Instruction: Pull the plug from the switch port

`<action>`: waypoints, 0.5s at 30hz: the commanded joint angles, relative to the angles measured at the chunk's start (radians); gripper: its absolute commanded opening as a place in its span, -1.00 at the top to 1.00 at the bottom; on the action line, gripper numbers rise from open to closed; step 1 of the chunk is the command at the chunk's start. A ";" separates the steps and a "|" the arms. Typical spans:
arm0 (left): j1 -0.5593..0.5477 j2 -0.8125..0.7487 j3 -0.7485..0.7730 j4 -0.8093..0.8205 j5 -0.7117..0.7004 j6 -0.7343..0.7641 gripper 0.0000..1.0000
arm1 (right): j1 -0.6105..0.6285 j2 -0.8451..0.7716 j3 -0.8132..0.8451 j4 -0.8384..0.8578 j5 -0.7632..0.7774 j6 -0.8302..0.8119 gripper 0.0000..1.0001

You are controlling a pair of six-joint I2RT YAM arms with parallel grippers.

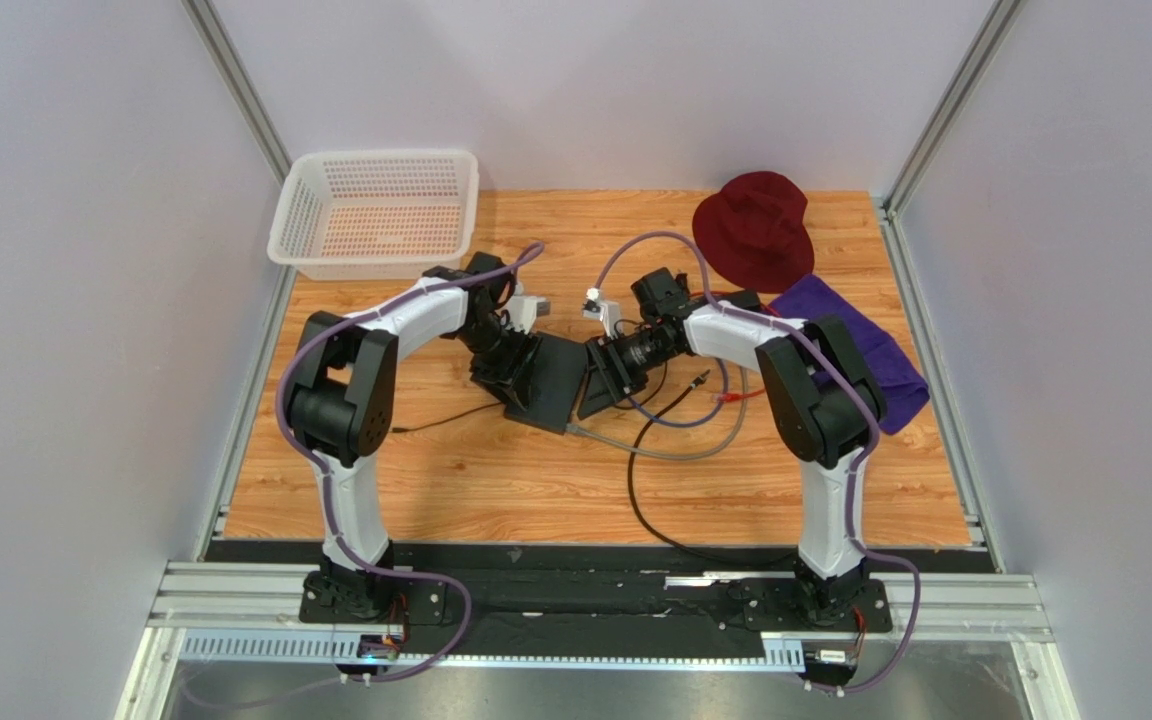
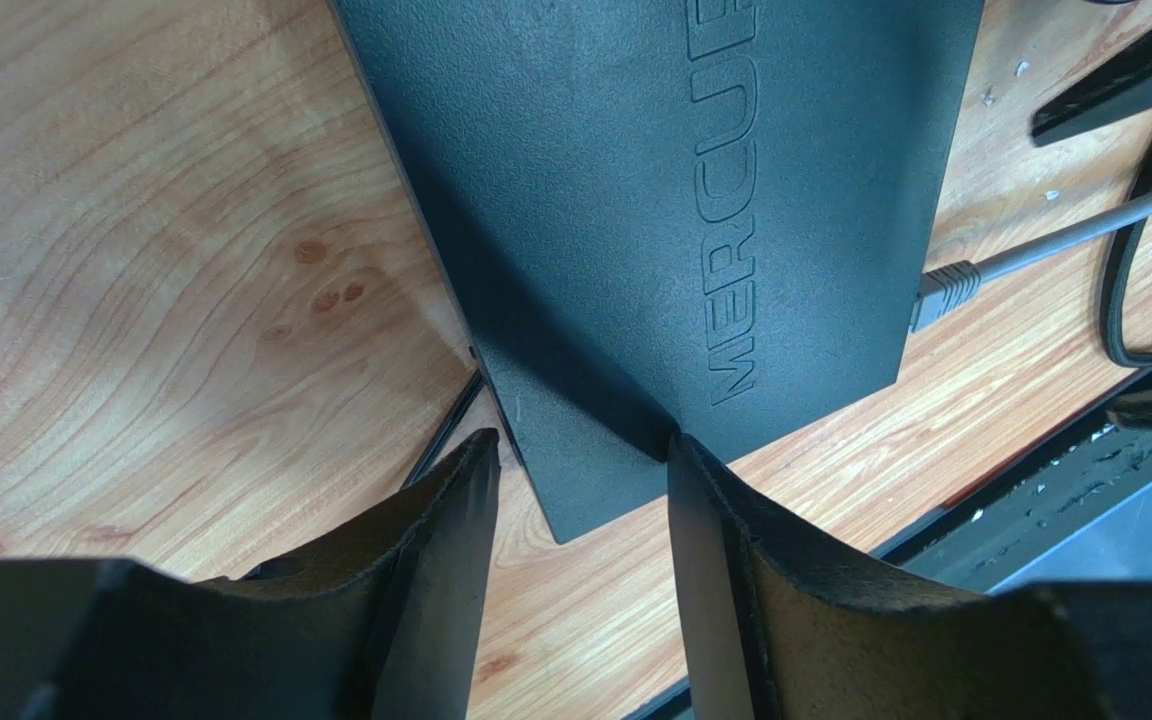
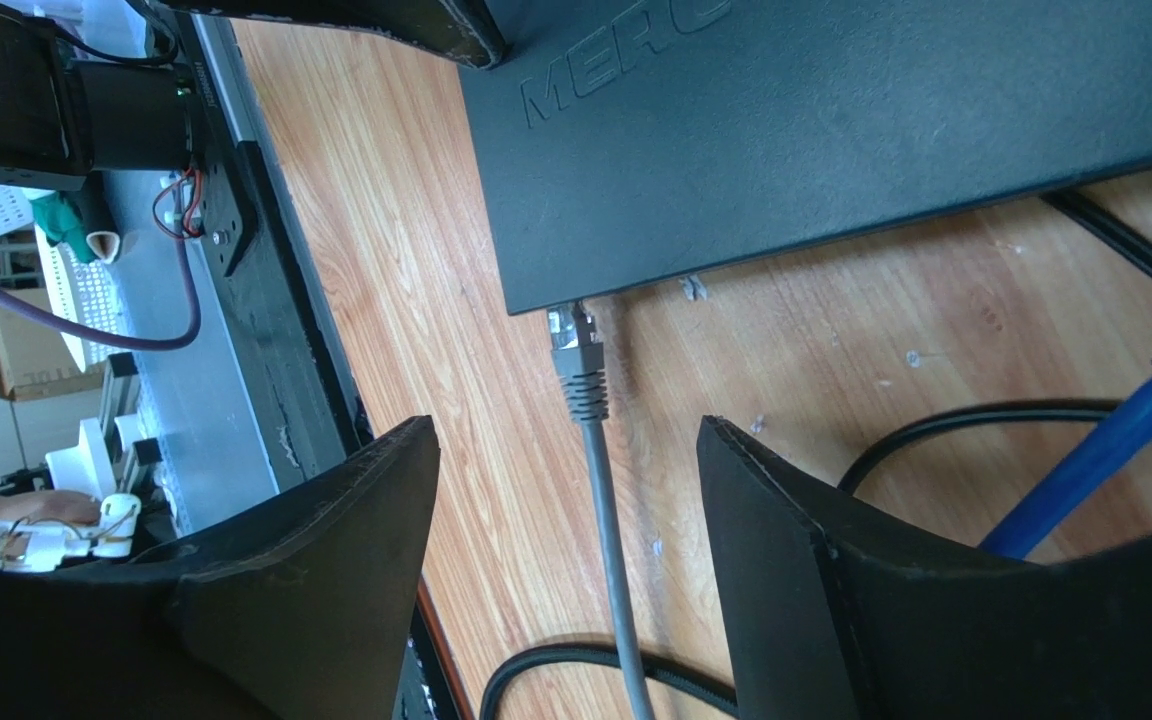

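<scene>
The dark grey switch box (image 1: 549,387) lies flat mid-table; it fills the top of the left wrist view (image 2: 642,195) and the right wrist view (image 3: 868,120). A grey plug (image 3: 573,345) on a grey cable sits at a port on the box's long edge; it also shows in the left wrist view (image 2: 940,293). My left gripper (image 2: 582,473) is open and straddles the box's near corner, its right finger at the box's edge. My right gripper (image 3: 560,450) is open, a little short of the plug, with the grey cable running between its fingers.
A white basket (image 1: 379,210) stands at the back left. A dark red hat (image 1: 752,225) and a purple cloth (image 1: 868,353) lie at the back right. Black cables (image 1: 657,510) loop near the right arm, and a blue cable (image 3: 1123,435) lies beside my right gripper.
</scene>
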 commanded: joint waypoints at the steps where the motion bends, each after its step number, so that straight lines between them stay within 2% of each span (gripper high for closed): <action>1: 0.004 0.031 0.033 0.001 -0.012 -0.007 -0.03 | 0.007 0.060 0.063 0.021 -0.057 0.005 -0.31; 5: 0.004 0.051 0.036 0.001 -0.053 -0.008 0.00 | 0.016 0.087 0.057 0.007 -0.072 0.001 -0.22; 15: -0.013 0.066 0.045 -0.008 -0.103 -0.008 0.03 | 0.032 0.168 0.115 0.000 -0.084 0.001 -0.19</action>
